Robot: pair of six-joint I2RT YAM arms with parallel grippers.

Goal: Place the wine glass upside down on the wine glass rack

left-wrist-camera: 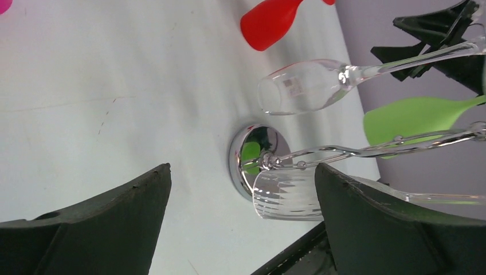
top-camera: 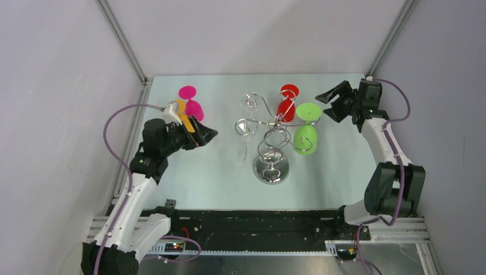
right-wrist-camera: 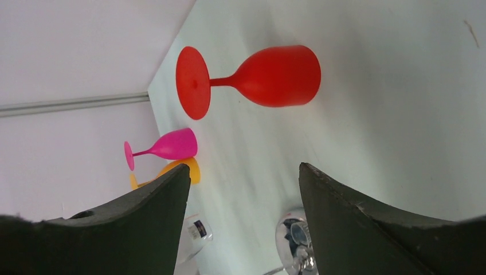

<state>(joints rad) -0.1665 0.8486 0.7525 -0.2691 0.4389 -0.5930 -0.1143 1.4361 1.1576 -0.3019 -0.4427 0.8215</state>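
Rack (top-camera: 272,146) dead centre on the table (top-camera: 200,177), green wine glass (top-camera: 305,137) hanging bowl-down off its right side, clear glasses (left-wrist-camera: 304,86) hung alongside. Right fingers (right-wrist-camera: 114,229) parted, empty, just beside that green foot. Left fingers (left-wrist-camera: 103,223) spread wide, holding nothing, near the pink glass (top-camera: 193,107) and orange glass (top-camera: 181,110).

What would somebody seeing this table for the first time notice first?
The shiny wire rack with its spiral stem, standing mid-table, draws the eye first. On its right are a red glass and a green glass, both bowl-down, with clear glasses on its left. A pink glass stands out at the far left of the table.
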